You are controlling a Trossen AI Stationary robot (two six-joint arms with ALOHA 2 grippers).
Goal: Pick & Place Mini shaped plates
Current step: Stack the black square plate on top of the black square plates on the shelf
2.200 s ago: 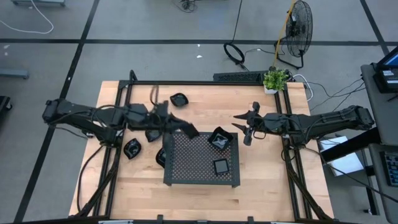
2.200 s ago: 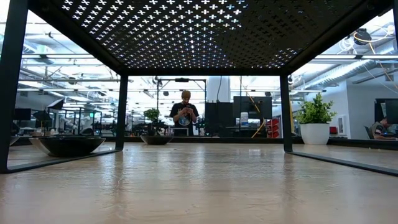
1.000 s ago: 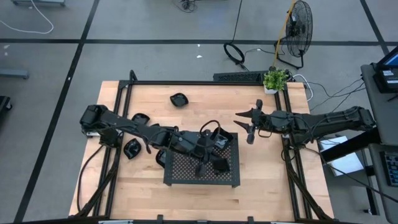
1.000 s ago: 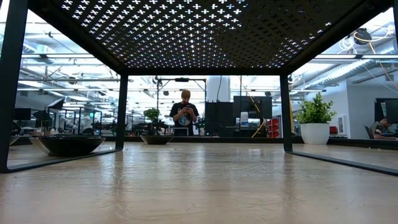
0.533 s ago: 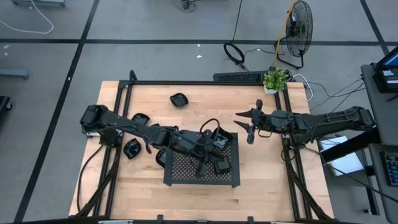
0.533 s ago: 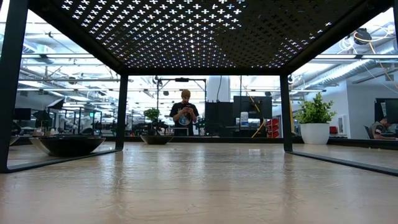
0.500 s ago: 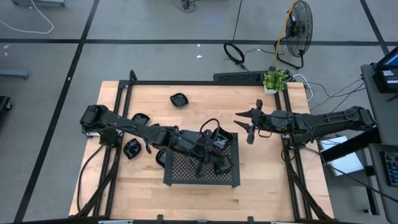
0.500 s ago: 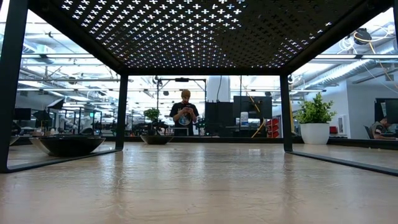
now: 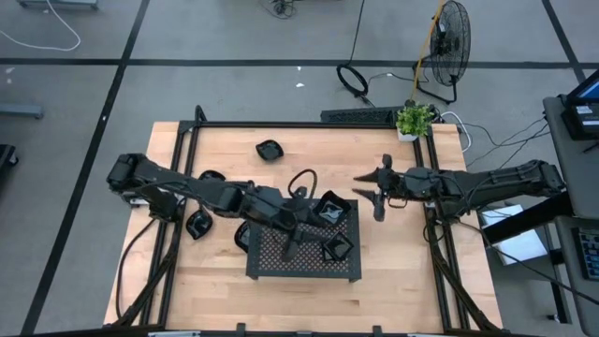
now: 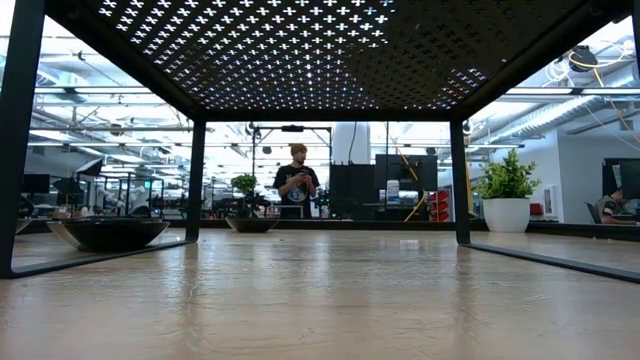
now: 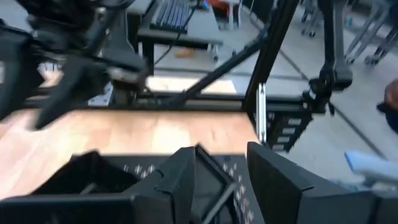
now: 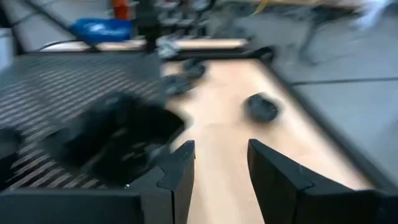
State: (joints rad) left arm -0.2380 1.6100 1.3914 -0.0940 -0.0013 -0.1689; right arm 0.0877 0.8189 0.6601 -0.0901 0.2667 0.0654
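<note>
Three mini shaped plates, small glossy black dishes, lie on the dark perforated tray (image 9: 281, 257): one (image 9: 329, 211) at its far right corner, two stacked at its right side. More of these plates rest on the wooden table: one (image 9: 270, 149) far back, four (image 9: 211, 178) (image 9: 198, 223) (image 9: 241, 234) left of the tray, one of them hidden under my left arm. My left gripper (image 9: 314, 236) hangs open over the tray, just left of the right-side plates (image 11: 214, 180), which show beyond its fingers. My right gripper (image 9: 374, 192) hovers open over the table, right of the tray's far right corner.
The tray stands on legs (image 10: 195, 180) above the table. A black frame (image 9: 309, 124) borders the table. A potted plant (image 9: 414, 119) stands at the far right corner. In the room beyond the table, a person (image 10: 297, 180) stands.
My left gripper has drawn back over the tray toward the table's left edge, away from the right-side plates. The upper one stays on the tray, turned a little from how it lay under the gripper.
</note>
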